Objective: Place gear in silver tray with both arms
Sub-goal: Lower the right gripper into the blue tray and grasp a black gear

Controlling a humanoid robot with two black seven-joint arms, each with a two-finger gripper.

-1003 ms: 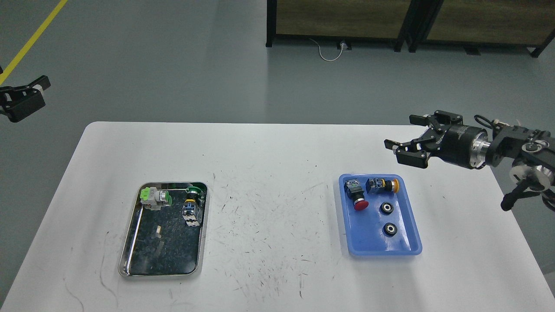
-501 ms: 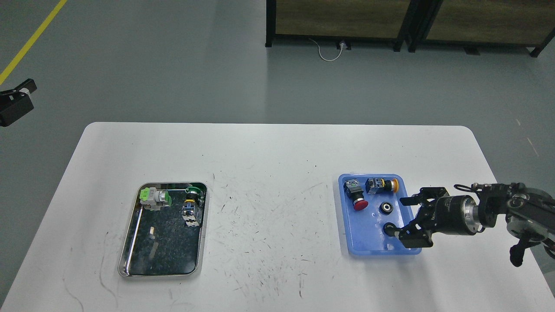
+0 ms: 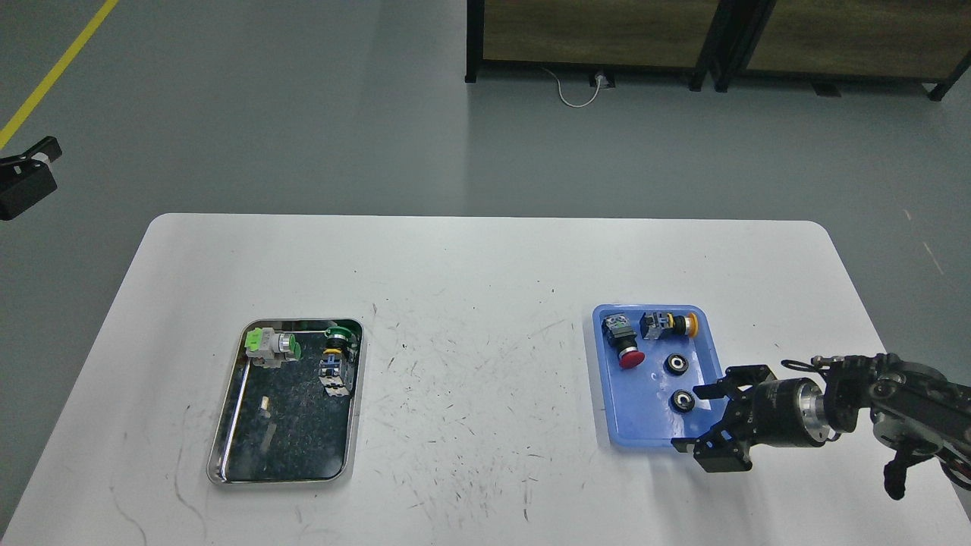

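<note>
Right gripper (image 3: 702,418) spread, empty, over blue tray's (image 3: 628,425) near corner | left gripper (image 3: 26,178) state unclear | silver tray (image 3: 227,425) on counter (image 3: 470,258)

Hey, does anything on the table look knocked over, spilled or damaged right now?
Nothing spilled or broken. The switches lie on their sides in the silver tray and blue tray. The table is just scuffed.

The right claw (image 3: 705,417), which a second ago hung high over the counter's (image 3: 470,258) far right corner, has dropped to the near right corner of the blue tray (image 3: 614,432), fingers spread. Half a second ago it covered the nearer black gear (image 3: 682,401); that gear now shows again. The left claw (image 3: 26,182) has slid toward the left edge.
</note>
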